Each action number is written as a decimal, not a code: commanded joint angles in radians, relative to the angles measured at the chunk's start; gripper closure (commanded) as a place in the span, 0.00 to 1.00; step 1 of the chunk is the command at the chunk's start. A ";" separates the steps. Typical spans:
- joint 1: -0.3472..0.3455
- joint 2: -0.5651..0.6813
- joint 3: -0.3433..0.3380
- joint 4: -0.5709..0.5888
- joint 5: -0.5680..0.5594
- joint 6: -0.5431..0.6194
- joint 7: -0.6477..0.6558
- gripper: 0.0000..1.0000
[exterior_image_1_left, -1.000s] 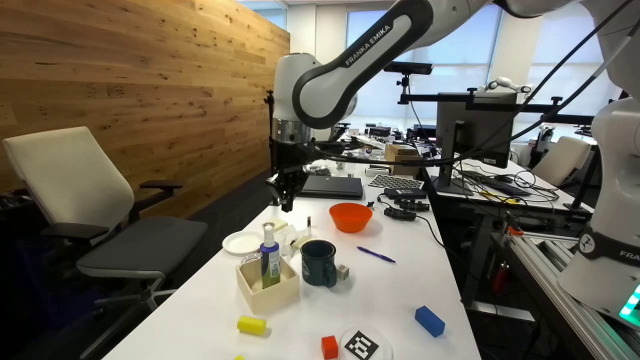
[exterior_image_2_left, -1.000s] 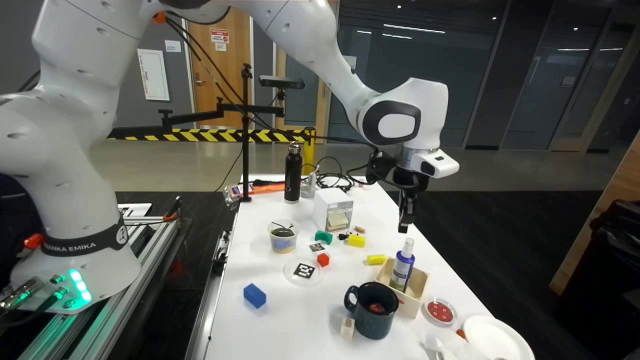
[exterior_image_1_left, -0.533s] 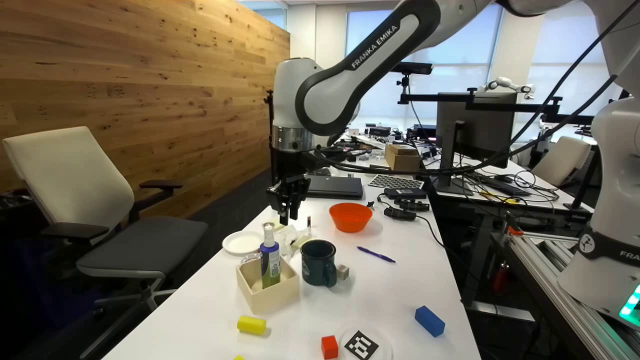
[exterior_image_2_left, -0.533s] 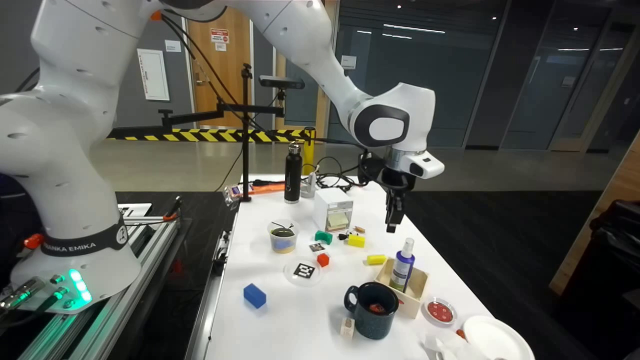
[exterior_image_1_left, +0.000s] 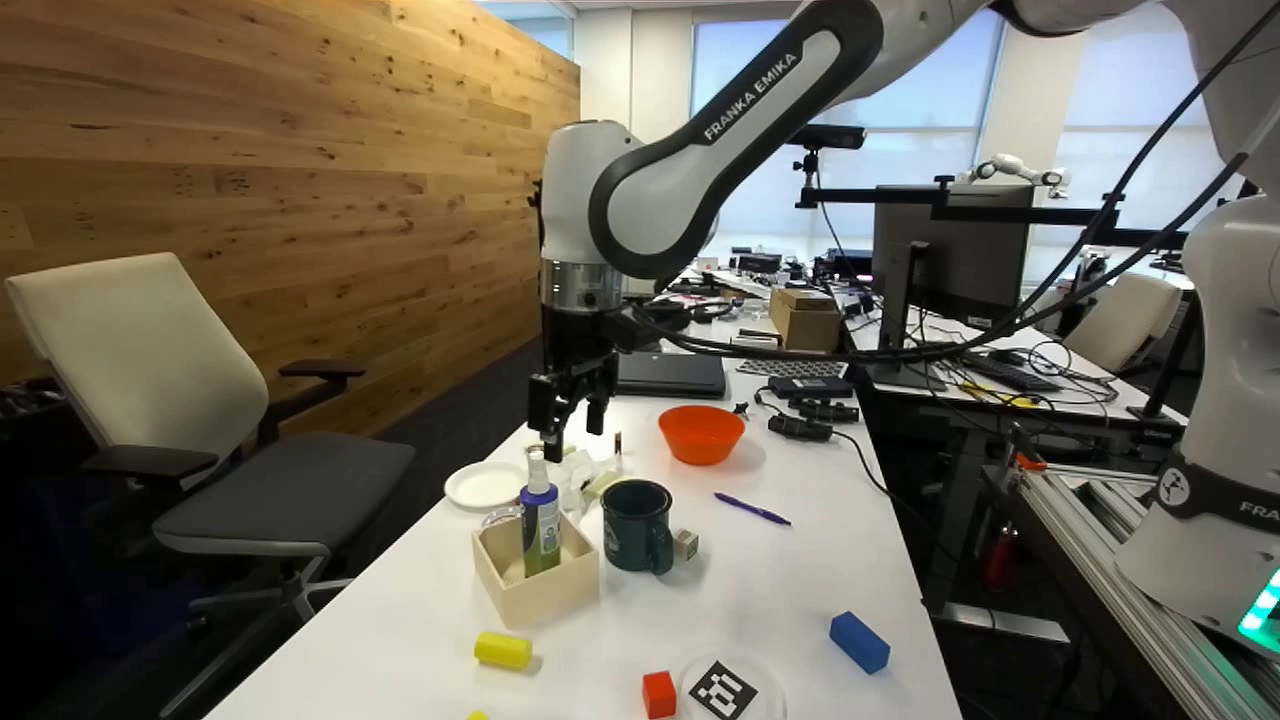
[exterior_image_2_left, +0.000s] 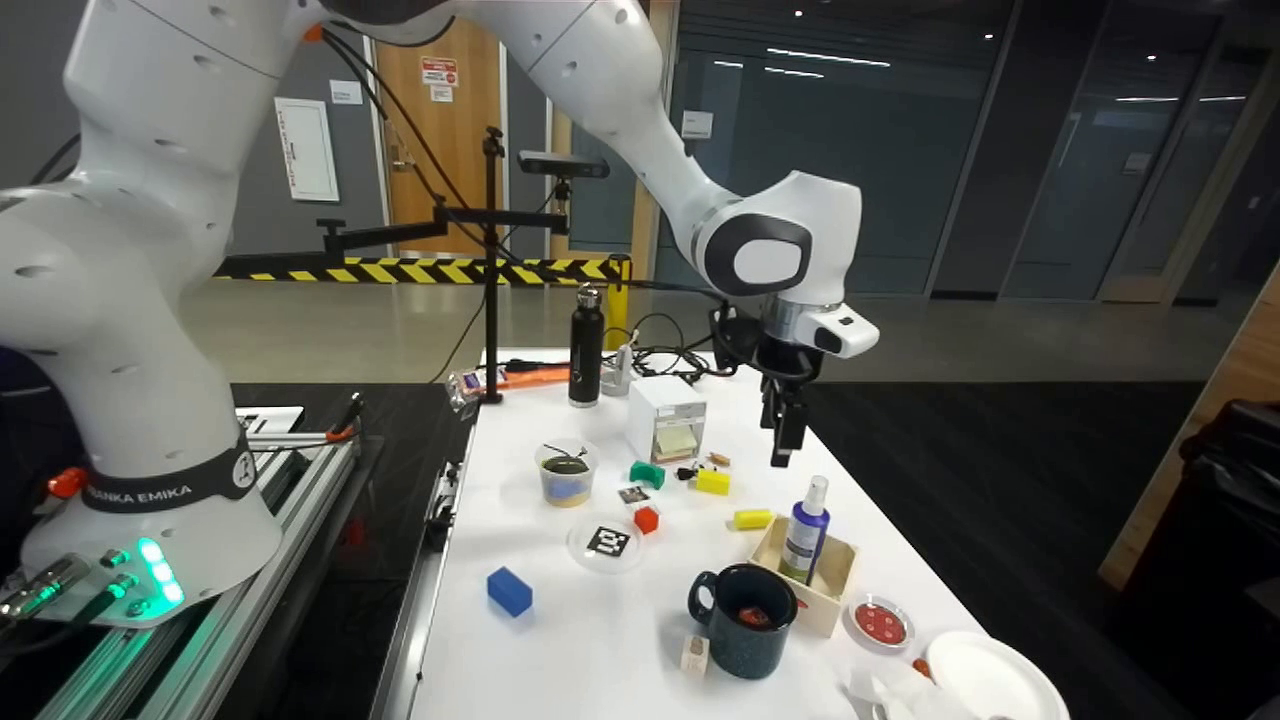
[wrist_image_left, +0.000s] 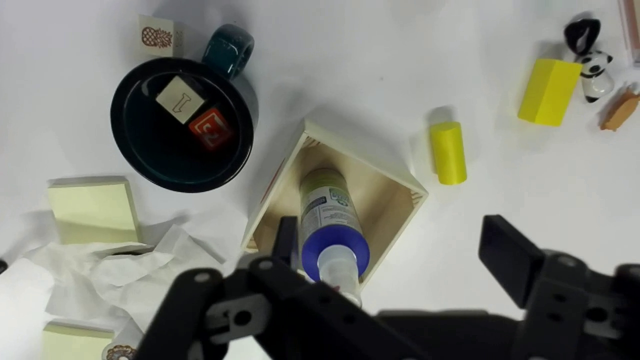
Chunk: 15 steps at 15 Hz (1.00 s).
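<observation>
- The jaws stand wide apart, gripping nothing, above the worktop (exterior_image_2_left: 590, 650).
- In an exterior view a gap shows between the jaws and the top of the bottle (exterior_image_2_left: 804, 538), the nearest thing.
- The bottle stands in the box (exterior_image_1_left: 555, 599); in the wrist view it shows between the jaws.
- The mug (exterior_image_1_left: 625, 545) stands just beside the box, a white block (wrist_image_left: 180, 99) and a red block (wrist_image_left: 211, 128) inside.
- On the box's other side the yellow cylinder (wrist_image_left: 448, 153) lies near.
</observation>
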 joint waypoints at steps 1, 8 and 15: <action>-0.006 0.036 0.019 0.005 0.001 0.067 -0.067 0.00; -0.003 0.207 0.026 0.138 -0.024 0.164 -0.163 0.00; 0.002 0.294 -0.020 0.250 -0.067 0.176 -0.200 0.00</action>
